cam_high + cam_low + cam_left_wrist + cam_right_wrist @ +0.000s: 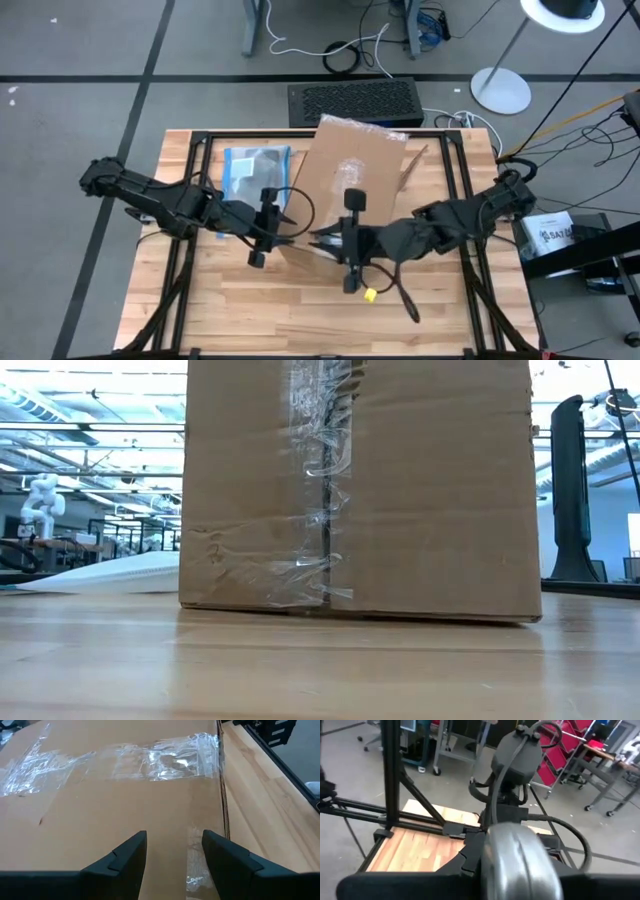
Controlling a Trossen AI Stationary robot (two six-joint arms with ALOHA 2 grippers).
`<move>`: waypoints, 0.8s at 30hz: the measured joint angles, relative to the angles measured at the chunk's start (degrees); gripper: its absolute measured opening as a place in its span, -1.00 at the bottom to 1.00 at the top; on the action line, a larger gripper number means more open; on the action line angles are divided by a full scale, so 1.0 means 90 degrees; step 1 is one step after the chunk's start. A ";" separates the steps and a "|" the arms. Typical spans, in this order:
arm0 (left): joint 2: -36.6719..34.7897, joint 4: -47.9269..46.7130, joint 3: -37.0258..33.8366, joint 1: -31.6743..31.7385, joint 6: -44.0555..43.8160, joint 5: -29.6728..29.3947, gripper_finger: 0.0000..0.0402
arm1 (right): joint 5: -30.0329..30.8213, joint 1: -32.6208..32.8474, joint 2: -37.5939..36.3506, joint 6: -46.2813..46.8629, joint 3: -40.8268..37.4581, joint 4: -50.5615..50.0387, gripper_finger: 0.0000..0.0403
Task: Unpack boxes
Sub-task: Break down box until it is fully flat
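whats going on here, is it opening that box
Two robot arms are working on a taped brown cardboard box in the middle of the wooden table. The left claw hovers open over the box's top, near an edge, gripping nothing. The right claw is at the box's near side. The tape looks intact, and a clear pouch lies beside the box.

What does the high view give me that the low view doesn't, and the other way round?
Only the high view: both arms meeting at the box's near end, left gripper and right gripper, plus the clear pouch and black grille-topped unit beyond. Only the low view: the box's side wall sitting flat on the table, taped seam running vertically. Both share the cardboard box.
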 joint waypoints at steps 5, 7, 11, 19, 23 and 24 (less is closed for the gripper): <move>-0.0001 -0.0003 0.0000 0.0084 0.0002 -0.0001 0.00 | 0.0047 0.0060 -0.0833 -0.0016 -0.0891 0.0292 -0.67; -0.0001 0.0000 0.0000 0.0136 -0.0037 -0.0008 0.00 | 0.0055 0.0061 -0.1241 -0.0015 -0.1482 0.0618 -0.67; 0.0001 0.0009 0.0000 0.0224 -0.0186 0.0008 0.00 | 0.0020 0.0131 -0.2071 -0.0017 -0.2941 0.1745 -0.67; 0.0095 0.0170 -0.0005 0.0232 -0.0983 0.0288 0.00 | -0.0281 0.0298 -0.2753 -0.0428 -0.5467 0.5333 -0.67; 0.0345 0.0441 -0.0005 0.0230 -0.1446 0.0320 0.00 | -0.0050 0.0477 -0.2507 -0.0592 -0.5792 0.6174 -0.67; 0.0447 0.0551 -0.0005 0.0230 -0.1477 0.0317 0.00 | 0.0095 0.0529 -0.2404 -0.0611 -0.5789 0.6186 -0.67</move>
